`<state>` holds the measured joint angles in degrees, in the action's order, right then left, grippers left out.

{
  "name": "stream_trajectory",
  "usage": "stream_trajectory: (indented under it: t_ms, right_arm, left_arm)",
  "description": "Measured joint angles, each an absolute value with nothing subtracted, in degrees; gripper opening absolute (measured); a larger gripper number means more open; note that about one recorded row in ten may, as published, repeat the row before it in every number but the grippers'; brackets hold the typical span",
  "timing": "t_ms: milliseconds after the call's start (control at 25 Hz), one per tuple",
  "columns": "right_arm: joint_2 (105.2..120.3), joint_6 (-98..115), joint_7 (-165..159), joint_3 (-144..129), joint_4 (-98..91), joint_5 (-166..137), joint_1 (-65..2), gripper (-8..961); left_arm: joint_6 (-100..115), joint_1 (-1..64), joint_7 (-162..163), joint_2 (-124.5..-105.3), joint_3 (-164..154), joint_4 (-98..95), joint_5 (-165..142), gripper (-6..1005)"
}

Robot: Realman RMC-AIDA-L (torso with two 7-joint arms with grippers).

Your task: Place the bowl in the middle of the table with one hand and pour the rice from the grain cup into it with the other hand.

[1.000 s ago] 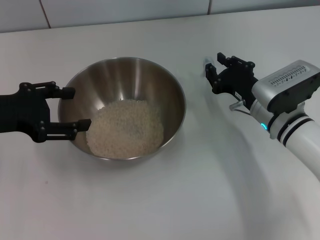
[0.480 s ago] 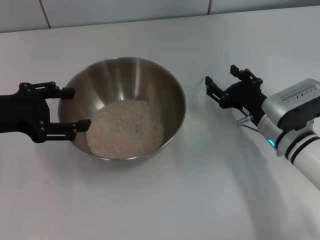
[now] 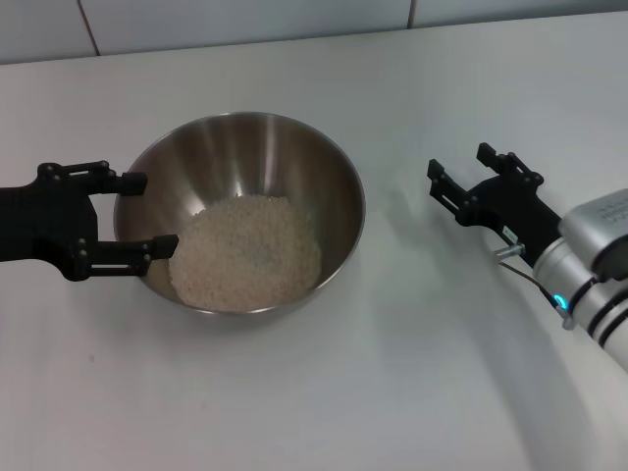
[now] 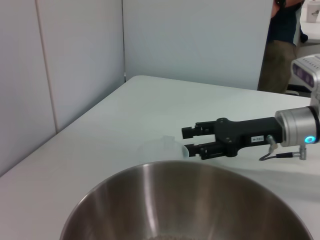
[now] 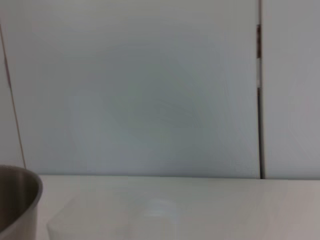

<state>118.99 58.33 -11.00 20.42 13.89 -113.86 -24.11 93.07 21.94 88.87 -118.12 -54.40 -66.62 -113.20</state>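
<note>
The steel bowl [image 3: 245, 147] stands in the middle of the white table [image 3: 324, 392] and holds a heap of pale rice [image 3: 250, 250]. My left gripper [image 3: 160, 210] is open at the bowl's left rim, both fingertips reaching over it, above the bowl's inside. My right gripper [image 3: 457, 162] is open and empty, to the right of the bowl. The clear grain cup [image 4: 161, 148] stands empty on the table just beyond the right gripper's fingertips [image 4: 186, 141] in the left wrist view. It is too faint to make out in the head view.
A tiled white wall [image 3: 245, 20] runs along the table's far edge. The right arm's silver-white wrist with a lit blue indicator [image 3: 561, 300] reaches in from the right. A person [image 4: 282, 45] stands far behind the table in the left wrist view.
My right gripper has drawn back to the right and toward me, away from where the cup stands, with its fingers open. The left gripper and the bowl have not moved.
</note>
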Motion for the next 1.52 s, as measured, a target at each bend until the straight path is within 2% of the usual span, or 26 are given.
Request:
stream_trajectory:
  t_ms: [160, 240, 280, 320, 440, 560, 680, 760, 1000, 1160, 1520]
  right_arm:
    - [118.92, 66.3, -16.8, 18.3, 10.8, -113.9, -21.9, 765]
    - [118.76, 74.1, -20.4, 16.6, 8.4, -114.2, -20.6, 770]
    - [118.21, 84.8, -28.1, 14.0, 3.8, -115.3, -20.1, 772]
    - [118.21, 84.8, -28.1, 14.0, 3.8, -115.3, -20.1, 774]
    - [117.65, 94.2, -40.7, 10.8, -5.4, -116.5, -22.3, 781]
    - [118.93, 100.7, -55.1, 3.5, -20.6, -116.8, -27.9, 788]
    - [119.05, 100.7, -61.4, -4.2, -26.5, -116.8, -31.1, 795]
    - [119.15, 99.2, -67.8, -15.0, -33.1, -116.5, -34.7, 835]
    - [119.26, 95.7, -78.3, -28.0, -40.1, -116.4, -39.4, 835]
    - [119.36, 90.6, -88.8, -41.2, -46.7, -116.6, -40.3, 835]
    - [119.23, 88.7, -99.5, -53.0, -50.9, -118.8, -40.6, 835]
  left_arm:
    - [93.1, 21.9, 88.9, -118.12, -54.4, -66.6, -113.2, 824]
    - [93.1, 21.9, 88.8, -118.12, -54.4, -66.6, -113.2, 824]
    - [93.1, 22.0, 88.8, -118.12, -54.4, -66.6, -113.2, 824]
    - [93.1, 22.0, 88.8, -118.12, -54.4, -66.6, -113.2, 824]
    - [93.1, 22.2, 88.8, -118.13, -54.4, -66.6, -113.2, 824]
    - [93.1, 22.2, 88.8, -118.13, -54.4, -66.7, -113.2, 824]
    - [93.1, 22.2, 88.8, -118.12, -54.4, -66.7, -113.2, 824]
    - [92.7, 22.2, 88.6, -118.17, -54.3, -66.7, -113.1, 824]
    - [91.6, 22.4, 88.5, -118.41, -54.4, -66.3, -113.0, 824]
    - [91.6, 22.4, 88.6, -118.4, -54.4, -66.3, -112.9, 824]
    - [91.7, 22.4, 88.7, -118.31, -54.4, -66.4, -112.8, 824]
